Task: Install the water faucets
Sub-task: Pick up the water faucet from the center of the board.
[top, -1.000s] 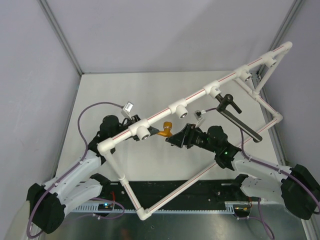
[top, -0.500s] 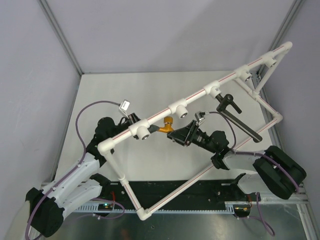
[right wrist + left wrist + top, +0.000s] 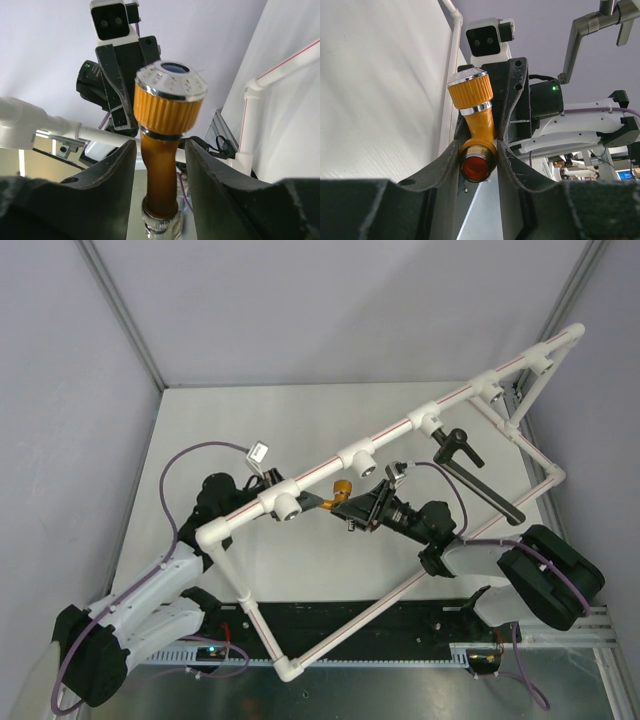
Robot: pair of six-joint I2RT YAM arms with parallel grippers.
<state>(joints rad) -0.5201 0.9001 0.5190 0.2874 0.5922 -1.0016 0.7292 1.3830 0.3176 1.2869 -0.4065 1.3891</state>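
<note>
The small orange-brass tap with its silver-blue knob hangs in the air just below the white pipe frame, between both grippers. My left gripper is shut on the tap's threaded end; the knob points away from it. My right gripper is open, and its fingers stand either side of the tap's stem with gaps on both sides, the knob beyond them. The larger black tap with its long arm hangs from a frame socket at the right.
The pipe frame runs diagonally across the table, with round sockets along its upper rail. Its lower rail passes under the right arm. Grey walls close in the left and back.
The right arm swung in and its open gripper closed up around the tap's stem. The left gripper kept hold and shifted the tap slightly up and right.
</note>
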